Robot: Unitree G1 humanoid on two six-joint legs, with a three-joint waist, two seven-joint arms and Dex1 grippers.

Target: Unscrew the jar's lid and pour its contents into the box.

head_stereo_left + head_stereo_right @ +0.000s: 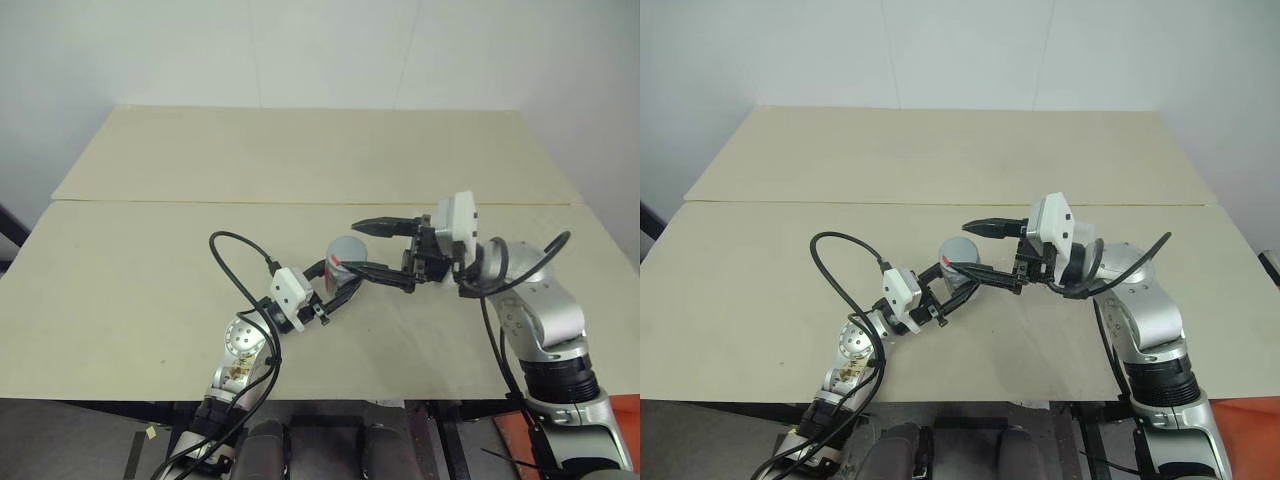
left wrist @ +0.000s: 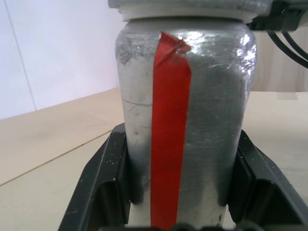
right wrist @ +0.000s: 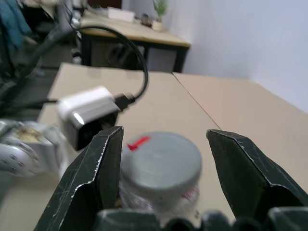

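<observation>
Left hand (image 1: 335,290) is clenched around the jar (image 1: 343,262), black fingers (image 2: 103,183) pressed against both sides of the silvery body with the red stripe facing its wrist camera. I have the jar held up off the tabletop (image 1: 140,280), roughly over the middle and toward the near edge. My right hand (image 1: 375,247) comes in from the right side with its fingers (image 3: 98,168) spread either side of the lid (image 3: 161,161), not gripping it; from the wrist camera there looks to be a gap on the right side only, so I read it as released. The lid sits on the jar, so I judge the unscrewing unfinished.

Risks as I see them: if the right hand closes off-centre, it could shove the jar sideways in the left hand's grip instead of turning the cap. If the left grip slackens under the twist, the whole jar may spin with the lid.

I cannot find the box anywhere on the tabletop. The jar's base is hidden behind the left fingers, and its contents cannot be made out.
</observation>
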